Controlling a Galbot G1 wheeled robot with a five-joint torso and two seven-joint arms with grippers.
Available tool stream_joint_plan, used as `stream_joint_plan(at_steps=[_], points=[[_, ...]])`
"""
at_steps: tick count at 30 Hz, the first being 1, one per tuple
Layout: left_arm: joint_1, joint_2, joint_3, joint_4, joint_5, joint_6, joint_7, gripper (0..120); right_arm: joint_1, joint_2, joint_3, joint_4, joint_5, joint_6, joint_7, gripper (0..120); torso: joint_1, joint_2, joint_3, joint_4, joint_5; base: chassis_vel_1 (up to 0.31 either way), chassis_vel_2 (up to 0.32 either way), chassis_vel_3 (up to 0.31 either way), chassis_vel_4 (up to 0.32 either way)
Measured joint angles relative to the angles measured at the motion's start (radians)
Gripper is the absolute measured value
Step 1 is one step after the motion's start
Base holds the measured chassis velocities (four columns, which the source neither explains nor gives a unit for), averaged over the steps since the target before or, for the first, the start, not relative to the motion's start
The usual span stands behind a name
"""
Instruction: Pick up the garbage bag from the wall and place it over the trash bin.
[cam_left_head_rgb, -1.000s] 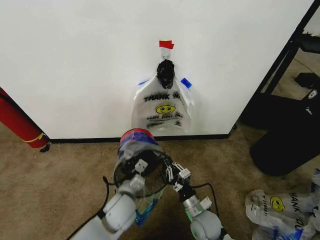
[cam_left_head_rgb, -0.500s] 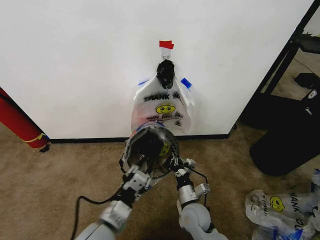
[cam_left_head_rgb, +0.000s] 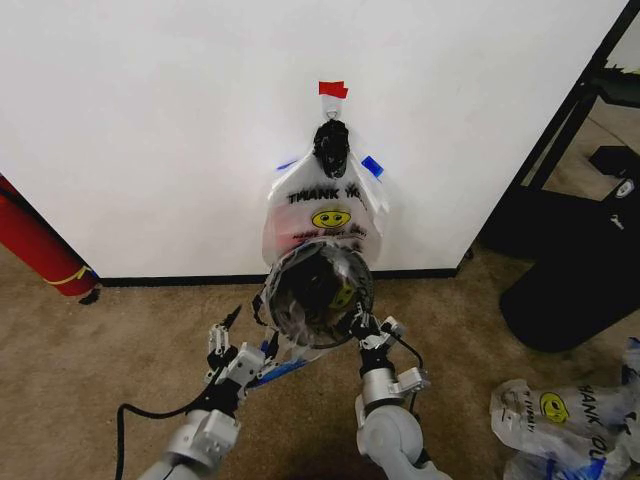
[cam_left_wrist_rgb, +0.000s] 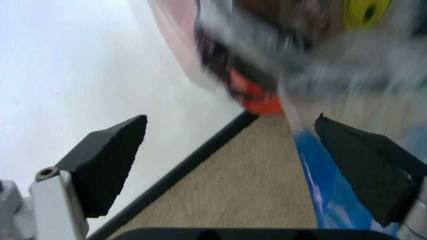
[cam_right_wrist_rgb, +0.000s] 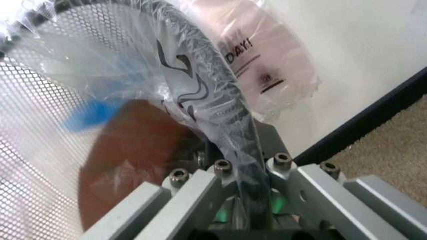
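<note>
Centre frame, our right gripper (cam_left_head_rgb: 357, 322) clamps the bagged bin (cam_left_head_rgb: 318, 293); our left gripper (cam_left_head_rgb: 228, 335), lower left, gapes wide.

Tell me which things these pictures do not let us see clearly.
- Left wrist view: motion blur smears the black wire-mesh trash bin.
- Head view: the bin covers the bottom of the white plastic bag on the wall.
- Right wrist view: bin rim hides the right gripper's fingertips.

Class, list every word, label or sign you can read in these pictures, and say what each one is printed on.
"THANK Y", rest hidden: the garbage bag hanging on the wall.
"DAY!": the same bag, right wrist view.
"THANK": spare bag on the carpet.
Smaller lines beneath the hanging bag's yellow smiley face: too small to read.
</note>
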Motion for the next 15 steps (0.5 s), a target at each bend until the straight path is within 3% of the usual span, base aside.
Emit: stream_joint_plan(at_steps=[12,15], points=[[-0.150,-0.023,0.037,0.202,-0.044,0.045,0.021,100,-0.012,-0.024,-0.011,0.042,0.004,0.007,-0.009,0,0.000,0.000,0.000,0.0000,0.0000,0.000,0.000,0.000,0.000],[-0.169,-0.031,0.042,0.215,-0.065,0.044,0.024,100,-0.012,-0.028,-0.018,0.045,-0.011,0.011,-0.018,0,0.000,0.000,0.000,-0.0001,0.0000,0.000,0.000,0.000,0.000]])
